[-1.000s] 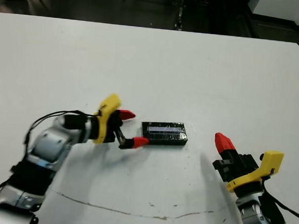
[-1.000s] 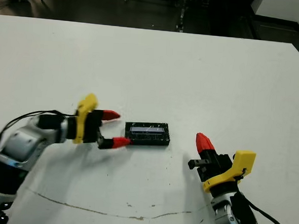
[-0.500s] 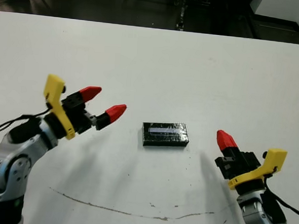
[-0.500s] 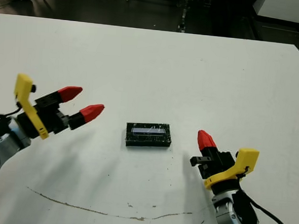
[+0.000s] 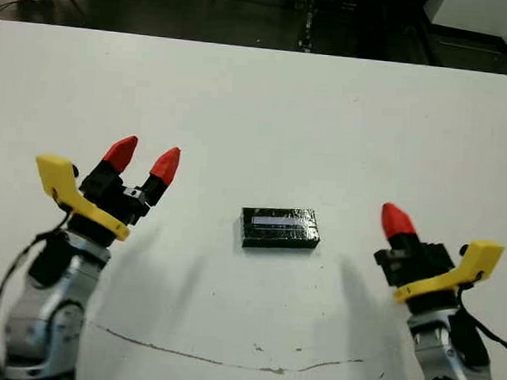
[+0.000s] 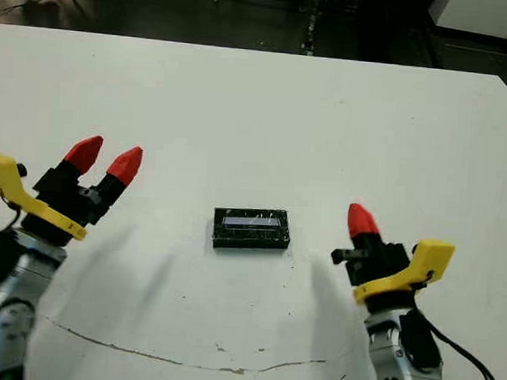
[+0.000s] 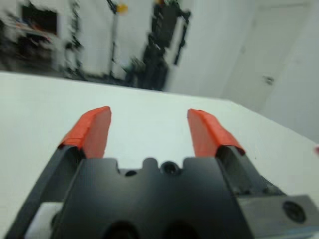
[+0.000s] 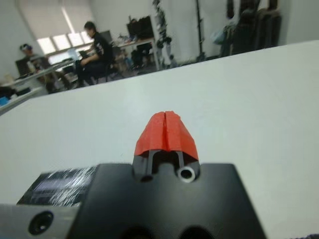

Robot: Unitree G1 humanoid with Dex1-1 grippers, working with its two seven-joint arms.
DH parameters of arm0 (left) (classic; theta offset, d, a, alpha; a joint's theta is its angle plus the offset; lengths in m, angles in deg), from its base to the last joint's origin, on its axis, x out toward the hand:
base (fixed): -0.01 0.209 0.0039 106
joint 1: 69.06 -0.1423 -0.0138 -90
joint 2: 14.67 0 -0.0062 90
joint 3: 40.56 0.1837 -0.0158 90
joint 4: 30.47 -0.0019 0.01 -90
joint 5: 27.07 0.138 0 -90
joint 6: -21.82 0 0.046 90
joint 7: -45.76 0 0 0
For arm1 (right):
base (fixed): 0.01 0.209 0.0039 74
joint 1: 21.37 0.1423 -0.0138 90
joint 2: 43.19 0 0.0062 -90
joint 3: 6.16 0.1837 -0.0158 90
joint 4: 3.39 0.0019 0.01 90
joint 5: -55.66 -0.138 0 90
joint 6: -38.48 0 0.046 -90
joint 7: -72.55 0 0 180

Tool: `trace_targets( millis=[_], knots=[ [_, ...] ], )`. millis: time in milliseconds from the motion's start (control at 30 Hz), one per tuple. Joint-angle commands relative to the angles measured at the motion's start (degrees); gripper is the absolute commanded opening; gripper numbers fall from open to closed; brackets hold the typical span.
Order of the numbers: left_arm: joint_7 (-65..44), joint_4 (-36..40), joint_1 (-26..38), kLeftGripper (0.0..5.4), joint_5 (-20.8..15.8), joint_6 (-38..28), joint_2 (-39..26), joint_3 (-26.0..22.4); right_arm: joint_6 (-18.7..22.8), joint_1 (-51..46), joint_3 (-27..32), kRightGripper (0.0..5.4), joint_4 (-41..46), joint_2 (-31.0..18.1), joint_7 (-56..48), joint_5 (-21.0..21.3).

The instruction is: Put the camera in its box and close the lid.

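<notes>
- At the left gripper (image 5: pixel 148 160), the two red-tipped fingers (image 7: pixel 92 130) stand spread apart with nothing between them; they point up and away from the bench (image 5: pixel 267 105), raised clear of its surface; released.
- At the right gripper (image 5: pixel 395 221), the red tips are pressed together into a single point, as the right wrist view confirms (image 8: pixel 166 132); clenched on nothing; the gripper is held about level, pointing forward, to the right of the task item, apart from it.
- Between the two grippers, roughly mid-bench, lies the lid (image 5: pixel 279 228); glossy black, crinkly, with a pale stripe along its top; it lies flat and level, touched by neither gripper.
- Task progress, as a judgement: the lid appears seated over the box, since no white-lined tray shows anywhere on the bench; no loose camera shows either; the camera is therefore presumed inside; both arms stand off; the task reads as complete or very nearly so; at most a check of lid seating is left.
- Hidden or unclear: the box is not separately visible under the lid; the camera is not visible at all; whether the lid is fully pressed down at every edge cannot be told; the right wrist view shows only one corner of the lid (image 8: pixel 57 185) past the gripper body; persons sit at desks (image 8: pixel 97 47) far beyond the bench.
</notes>
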Motion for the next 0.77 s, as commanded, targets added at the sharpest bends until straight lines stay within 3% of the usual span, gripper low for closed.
trace_targets(
  millis=[33, 233, 667, 767],
  knots=[
    [2.4, -4.9, -1.6, 3.09, 3.7, -8.9, 2.9, 1.1, -2.0, 0.2, 0.1, 0.00, 0.1, 1.2, 2.8, 2.9],
    [5.7, -9.5, -3.2, 2.20, 7.1, -16.9, 5.1, 2.6, -4.2, -0.1, -0.9, 0.00, -0.4, 2.5, 4.0, 6.1],
    [7.7, -9.3, -3.2, 0.18, 9.0, -16.3, 2.9, 4.2, -4.0, -1.0, -2.7, 0.00, -0.7, 2.1, 2.8, 6.8],
    [8.2, -8.8, -3.3, 0.01, 9.5, -16.0, 2.4, 4.5, -4.0, -1.0, -2.6, 0.00, -0.8, 2.2, 2.4, 6.2]
  ],
)
